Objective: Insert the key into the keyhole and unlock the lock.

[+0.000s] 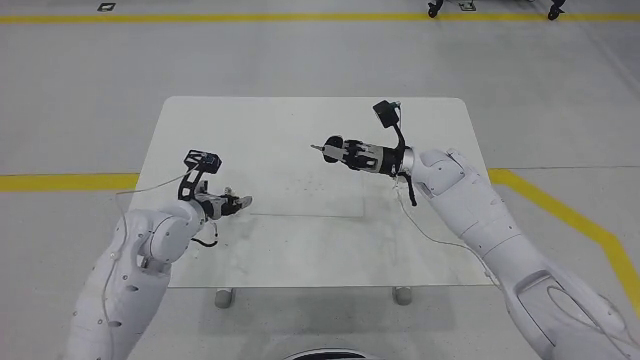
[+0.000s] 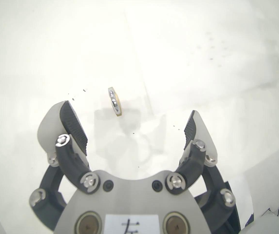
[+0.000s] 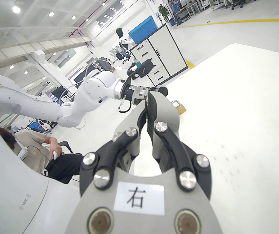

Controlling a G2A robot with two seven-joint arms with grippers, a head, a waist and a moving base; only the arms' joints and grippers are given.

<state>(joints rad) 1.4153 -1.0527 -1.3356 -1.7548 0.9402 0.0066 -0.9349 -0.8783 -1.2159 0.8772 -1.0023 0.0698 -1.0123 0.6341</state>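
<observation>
A small brass padlock [image 2: 115, 101] stands on the white table [image 1: 300, 250], seen edge-on just ahead of my open left gripper [image 2: 129, 110], which holds nothing. In the right wrist view the padlock [image 3: 179, 107] shows its silver shackle, with the left gripper [image 3: 159, 89] close beside it. My right gripper [image 1: 329, 148] hovers over the table's middle, well to the right of the left gripper [image 1: 238, 203]. It is shut on a thin metal key [image 1: 317, 147] whose tip points toward the left arm. In its own wrist view the right gripper's fingers [image 3: 151, 108] are pressed together and hide the key.
The tabletop around both grippers is bare apart from small dark specks [image 2: 211, 49]. A grey drawer cabinet [image 3: 158, 52] stands on the floor beyond the table's edge. Yellow floor lines [image 1: 60, 181] run past the table's sides.
</observation>
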